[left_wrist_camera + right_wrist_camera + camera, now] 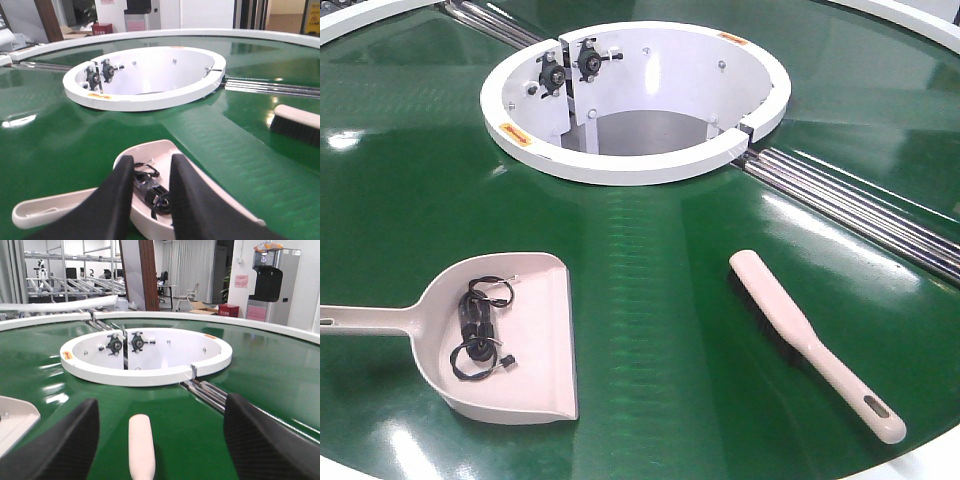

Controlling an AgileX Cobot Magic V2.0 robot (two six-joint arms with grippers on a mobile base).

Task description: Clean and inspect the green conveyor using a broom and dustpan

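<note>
The green conveyor (670, 330) is a glossy dark green belt around a white ring hub (620, 160). The dustpan (545, 300) lies front left, handle pointing left, with black cable-like bits (478, 325) inside. The broom (810, 340) lies front right, bristles down, slotted handle towards the near edge. No gripper shows in the front view. My left gripper (148, 167) is open, hovering high above the table, short of the dustpan (160, 152), empty. My right gripper (162, 407) is wide open, with the rounded end of the broom (141, 445) lying between its jaws, untouched.
Silver roller strips (860, 205) run from the hub to the right, and another set runs to the back left (490, 20). The belt's white outer rim (920, 465) is near the broom handle. A corner of the dustpan (15, 415) shows left in the right wrist view.
</note>
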